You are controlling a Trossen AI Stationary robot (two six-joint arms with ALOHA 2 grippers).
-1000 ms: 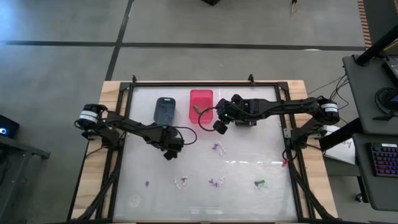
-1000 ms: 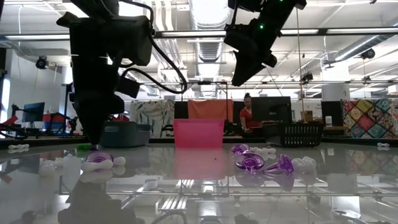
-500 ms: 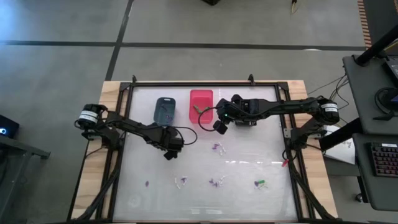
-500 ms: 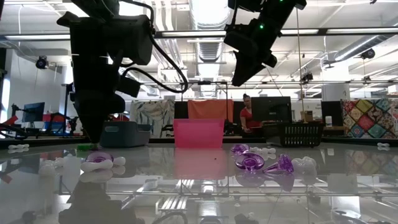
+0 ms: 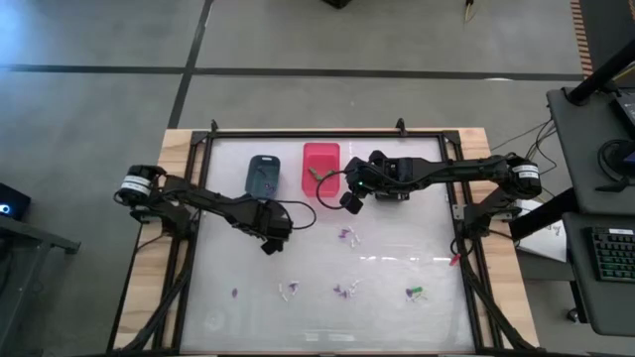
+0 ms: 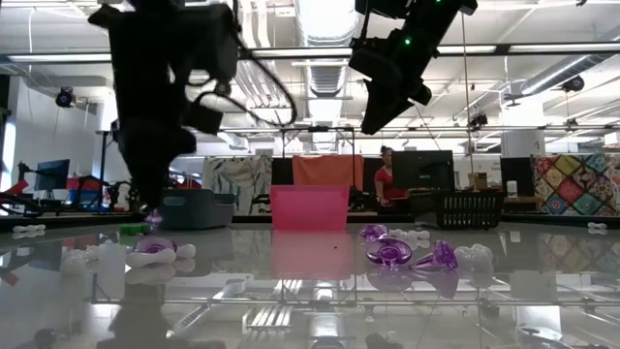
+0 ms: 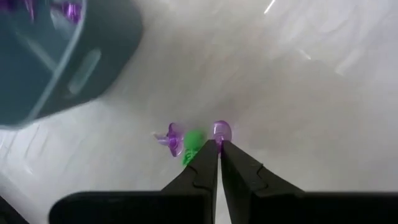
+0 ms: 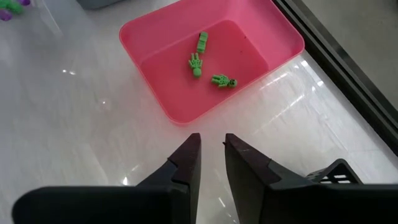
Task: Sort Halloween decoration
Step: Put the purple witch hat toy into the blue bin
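Step in hand: the left gripper (image 7: 214, 148) is pinching a small purple trinket (image 7: 221, 131) between fingertips pressed together, just off the tabletop (image 5: 397, 278); judging by this, a pick is being completed.
Beside the left gripper: a green piece (image 7: 192, 142) and another purple piece (image 7: 169, 138) are lying just to one side of its tips, on the surface.
Blue-grey bin (image 5: 263, 177): sitting just beyond the left gripper, with purple pieces already showing inside in the left wrist view.
Next move: probably lifting clear and carrying the purple trinket over that bin; it is calling for a steady pinch, since the piece is tiny.
Right gripper (image 8: 210, 149): hovering above the tabletop with fingers slightly spread and holding nothing, the pink bin (image 8: 267, 37) just ahead of it with three green figures (image 8: 196, 63) inside.
Remaining decoration: purple, white and green pieces (image 5: 346, 290) are lying scattered well away from both grippers, toward the near edge.
Surface: glossy and pale, reflecting the ceiling lights.
Room: an open workshop with monitors, a person seated behind the pink bin, and a patterned quilt at one side.
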